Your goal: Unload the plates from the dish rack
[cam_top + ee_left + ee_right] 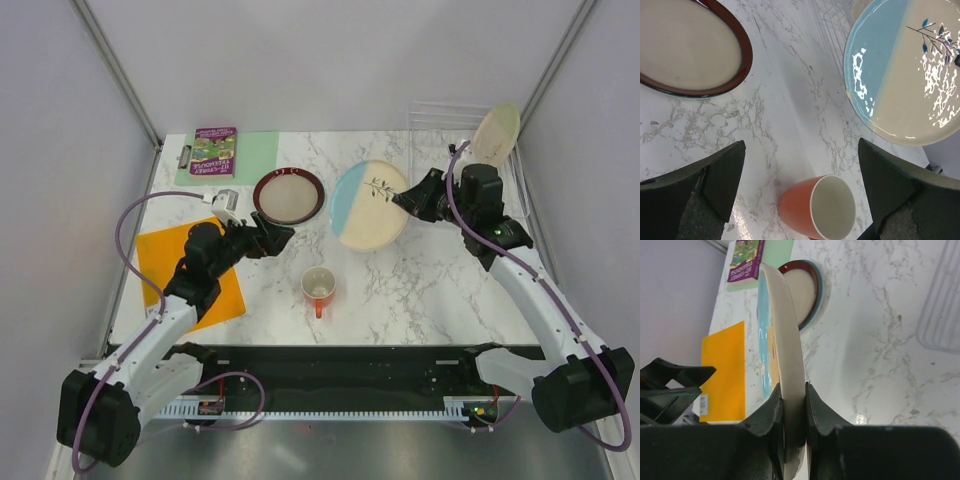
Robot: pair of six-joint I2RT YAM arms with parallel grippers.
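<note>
While the marble table (440, 270) took up most of the scene, the dish rack (435, 112) sat at its far right corner, with the pale yellow-cream plate (495, 133) standing tilted in it. Left of the rack, the blue-and-cream sprig plate (365, 210) was out over the middle of the table, its right rim pinched tight by the right gripper (402, 200). It was held clear of the marble. Just left of it, the maroon-rimmed plate (289, 195) lay flat on the table. The orange-red mug (318, 287) stood upright nearer the arms. By that flat plate's near edge the left gripper (278, 238) hovered, jaws spread wide and holding nothing.
</note>
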